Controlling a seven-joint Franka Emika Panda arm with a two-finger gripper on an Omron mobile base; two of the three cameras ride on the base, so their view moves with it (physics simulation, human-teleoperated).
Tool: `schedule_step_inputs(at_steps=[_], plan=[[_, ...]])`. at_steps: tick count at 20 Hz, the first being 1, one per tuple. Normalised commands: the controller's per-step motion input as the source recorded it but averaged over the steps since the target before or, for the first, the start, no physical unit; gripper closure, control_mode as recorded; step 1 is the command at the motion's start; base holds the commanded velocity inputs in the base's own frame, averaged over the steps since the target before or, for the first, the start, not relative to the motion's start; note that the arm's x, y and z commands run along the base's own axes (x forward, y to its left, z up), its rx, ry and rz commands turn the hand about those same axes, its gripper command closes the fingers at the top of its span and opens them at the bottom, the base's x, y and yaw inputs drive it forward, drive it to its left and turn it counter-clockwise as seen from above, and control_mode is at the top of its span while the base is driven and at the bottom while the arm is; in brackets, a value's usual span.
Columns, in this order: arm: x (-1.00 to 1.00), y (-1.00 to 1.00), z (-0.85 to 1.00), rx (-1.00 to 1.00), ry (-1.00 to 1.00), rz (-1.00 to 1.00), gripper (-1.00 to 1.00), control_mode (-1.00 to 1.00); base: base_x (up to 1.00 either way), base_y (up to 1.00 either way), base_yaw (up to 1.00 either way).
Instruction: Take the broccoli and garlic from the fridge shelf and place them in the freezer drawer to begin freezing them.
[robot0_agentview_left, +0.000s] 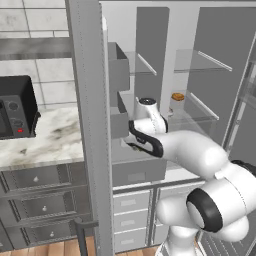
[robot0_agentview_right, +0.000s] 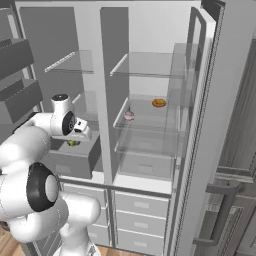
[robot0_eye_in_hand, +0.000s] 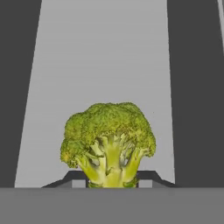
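Note:
In the hand view the broccoli (robot0_eye_in_hand: 108, 140), a bright green lumpy floret, stands stalk-down between my two dark fingertips (robot0_eye_in_hand: 148, 177), with a flat grey floor behind it. My gripper (robot0_agentview_right: 78, 136) is shut on the broccoli (robot0_agentview_right: 73, 143) and hangs just over the pulled-out freezer drawer (robot0_agentview_right: 70, 161), a grey box with tall sides. That drawer's front panel (robot0_agentview_left: 137, 172) has a recessed slot. The garlic (robot0_agentview_right: 129, 115), a small off-white bulb, lies on the glass fridge shelf (robot0_agentview_right: 145, 125) to the right, apart from the gripper.
An orange-brown rounded food item (robot0_agentview_right: 159, 103) sits further back on the same shelf. The open fridge door (robot0_agentview_left: 92, 125) with grey door bins (robot0_agentview_left: 118, 70) stands left of the arm. A black microwave (robot0_agentview_left: 17, 107) sits on the marble counter. Cabinet drawers (robot0_agentview_right: 140, 220) lie below.

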Motion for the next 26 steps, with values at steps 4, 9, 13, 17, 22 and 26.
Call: schedule_step_inputs(at_steps=[4,9,13,17,22,26], plan=[[-0.03,0.15,-0.38,0.0,0.07,0.06,1.0,-1.0,0.0,0.0,0.0],[-0.22,0.03,-0.36,0.05,0.03,0.05,1.0,-1.0,0.0,0.0,0.0],[-0.36,0.0,-0.39,0.07,0.02,0.05,1.0,-1.0,0.0,0.0,0.0],[-0.55,0.07,-0.2,0.04,0.01,0.02,-1.0,-1.0,0.0,0.0,0.0],[-0.25,0.0,0.15,0.0,0.0,0.0,-1.0,-1.0,0.0,0.0,0.0],[0.0,-0.02,0.35,0.0,-0.01,0.0,-1.0,-1.0,0.0,0.0,0.0]])
